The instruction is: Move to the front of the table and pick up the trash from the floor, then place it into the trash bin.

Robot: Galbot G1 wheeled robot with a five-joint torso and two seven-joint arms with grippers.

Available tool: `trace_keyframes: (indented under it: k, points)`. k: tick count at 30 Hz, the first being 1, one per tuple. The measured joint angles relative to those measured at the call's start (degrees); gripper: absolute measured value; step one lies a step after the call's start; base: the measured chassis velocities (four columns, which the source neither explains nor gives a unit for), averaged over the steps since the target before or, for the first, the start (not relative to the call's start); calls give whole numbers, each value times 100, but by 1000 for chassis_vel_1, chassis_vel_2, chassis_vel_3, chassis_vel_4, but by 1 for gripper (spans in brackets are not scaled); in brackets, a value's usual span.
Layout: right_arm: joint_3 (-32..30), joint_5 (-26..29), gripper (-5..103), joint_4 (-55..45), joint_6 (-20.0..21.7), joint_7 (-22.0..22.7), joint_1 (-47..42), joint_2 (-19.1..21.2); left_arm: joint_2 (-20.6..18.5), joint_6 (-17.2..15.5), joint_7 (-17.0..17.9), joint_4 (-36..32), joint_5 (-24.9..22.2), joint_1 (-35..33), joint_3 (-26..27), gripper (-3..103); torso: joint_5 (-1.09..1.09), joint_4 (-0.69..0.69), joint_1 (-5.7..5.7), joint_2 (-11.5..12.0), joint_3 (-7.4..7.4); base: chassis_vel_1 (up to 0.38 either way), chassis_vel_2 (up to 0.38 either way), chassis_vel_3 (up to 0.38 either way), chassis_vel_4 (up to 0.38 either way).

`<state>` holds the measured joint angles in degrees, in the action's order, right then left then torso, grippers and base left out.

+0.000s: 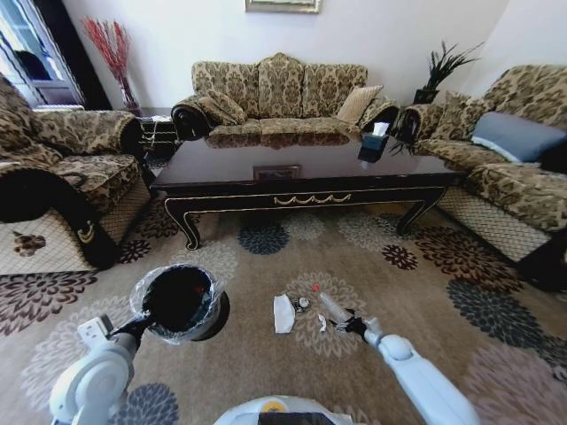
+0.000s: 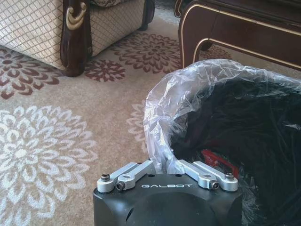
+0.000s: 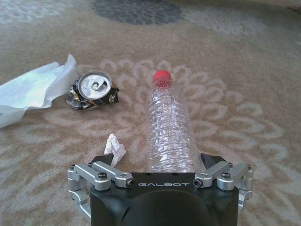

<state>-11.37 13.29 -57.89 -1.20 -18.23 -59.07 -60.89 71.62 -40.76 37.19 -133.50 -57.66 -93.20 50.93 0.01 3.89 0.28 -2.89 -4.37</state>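
My right end effector [image 3: 160, 162] is down at the floor [image 1: 425, 292], its fingers spread either side of the base of the bottle [image 3: 168, 127], which lies on its side on a pale flower medallion with its red cap pointing away from me. Just beside the bottle lie a small crumpled scrap [image 3: 114, 149], a crushed can [image 3: 92, 89] and a white wrapper [image 3: 33, 89]. My left end effector [image 2: 162, 162] is pinched on the bin [image 1: 182, 301] at its rim, fingers pressed together on the clear liner [image 2: 188, 89]. The bin sits on the floor to the left of the trash, with the table [image 1: 301, 173] beyond, between the sofas [image 1: 275, 93].
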Motion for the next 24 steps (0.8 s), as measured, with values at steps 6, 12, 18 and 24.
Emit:
trace_keyframes:
  k: [6, 12, 18, 24]
  points:
    - [97, 1, 91, 34, 272, 461, 52, -80, -22, 5, 4, 5, -12, 2, 14, 2, -1, 0, 0, 0, 0, 0, 0, 0, 0]
    - [-6, -58, 70, 9, 271, 546, -21, -25, -28, 12, 5, 20, -11, 43, -36, 2, -1, 0, 0, 0, 0, 0, 0, 0, 0]
    - [-180, -100, 50, -49, 30, 530, -134, 28, 12, 27, 20, 39, 39, 62, -128, 2, -1, 0, 0, 0, 0, 0, 0, 0, 0]
    - [-289, 203, 37, -206, -481, 446, -190, 87, 29, 47, 21, 59, 83, 51, -153, 2, 0, 0, 0, 0, 0, 0, 0, 0, 0]
